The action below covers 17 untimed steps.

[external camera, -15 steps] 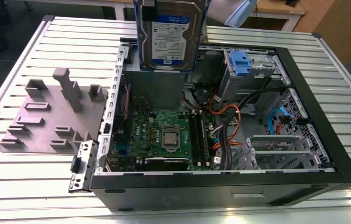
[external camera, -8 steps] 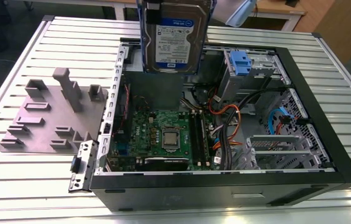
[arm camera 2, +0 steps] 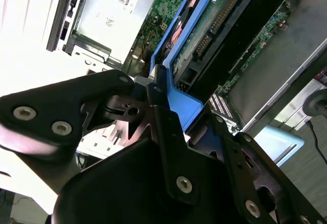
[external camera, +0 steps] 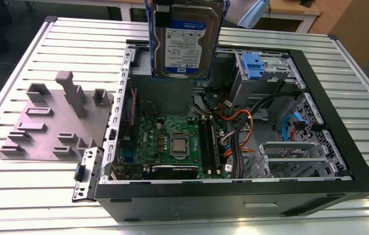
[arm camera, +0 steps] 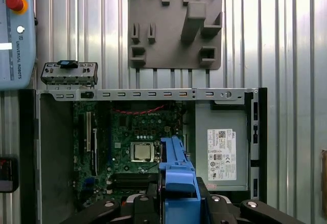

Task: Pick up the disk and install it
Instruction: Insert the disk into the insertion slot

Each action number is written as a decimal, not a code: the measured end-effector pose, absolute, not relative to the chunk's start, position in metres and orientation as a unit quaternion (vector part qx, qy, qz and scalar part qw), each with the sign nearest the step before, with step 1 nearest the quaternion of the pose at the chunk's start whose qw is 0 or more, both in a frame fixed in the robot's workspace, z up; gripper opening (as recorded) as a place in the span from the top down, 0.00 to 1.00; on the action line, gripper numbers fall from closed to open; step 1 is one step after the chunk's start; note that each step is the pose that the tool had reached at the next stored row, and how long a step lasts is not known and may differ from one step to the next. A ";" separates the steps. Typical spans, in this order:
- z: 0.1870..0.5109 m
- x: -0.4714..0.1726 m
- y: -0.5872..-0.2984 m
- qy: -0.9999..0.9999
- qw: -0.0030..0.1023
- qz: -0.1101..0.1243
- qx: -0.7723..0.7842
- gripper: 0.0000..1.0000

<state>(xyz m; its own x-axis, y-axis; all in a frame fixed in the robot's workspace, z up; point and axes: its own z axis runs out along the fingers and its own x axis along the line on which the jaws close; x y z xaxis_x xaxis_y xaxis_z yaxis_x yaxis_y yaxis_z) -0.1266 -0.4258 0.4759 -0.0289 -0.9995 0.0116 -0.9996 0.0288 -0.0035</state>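
The hand (arm camera: 176,201) is shut on the disk (external camera: 187,41): in both wrist views its black fingers (arm camera 2: 156,93) press on the blue plastic carrier at the end of the disk, and nothing else is in the grasp. The disk hangs upright above the open computer case (external camera: 236,193), over the far part of the case opening as the exterior view shows it. It is beside the metal drive cage with the blue latch (external camera: 253,66) and higher than the motherboard (external camera: 171,142). Its lower edge seems near the rim of the case, but I cannot tell if it has entered the case.

The step in hand, I judge, is to bring the disk to its bay. For doing this well, the blue rails must stay parallel to the guides of the bay, because a tilted disk would jam. The grasp is only on the plastic end, so a slow movement is safer and the disk will not swing. The orange and black cables (external camera: 236,122) inside the case lie close to the cage and should not be caught.

The disk is a flat silver rectangle with a blue and white label on its face. Blue rails run along its long edges. In the second wrist view its other face seems to carry a green circuit board.
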 end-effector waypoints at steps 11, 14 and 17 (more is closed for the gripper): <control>0.475 -0.126 -0.427 -0.717 0.003 0.005 0.697 0.63; 0.474 -0.126 -0.436 -0.717 0.003 0.005 0.697 0.63; 0.473 -0.126 -0.444 -0.717 0.003 0.005 0.697 0.63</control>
<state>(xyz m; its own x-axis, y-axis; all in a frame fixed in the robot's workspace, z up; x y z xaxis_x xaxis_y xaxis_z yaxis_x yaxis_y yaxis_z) -0.1265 -0.4436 0.4728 -0.0291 -0.9995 0.0112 -0.9996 0.0290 -0.0035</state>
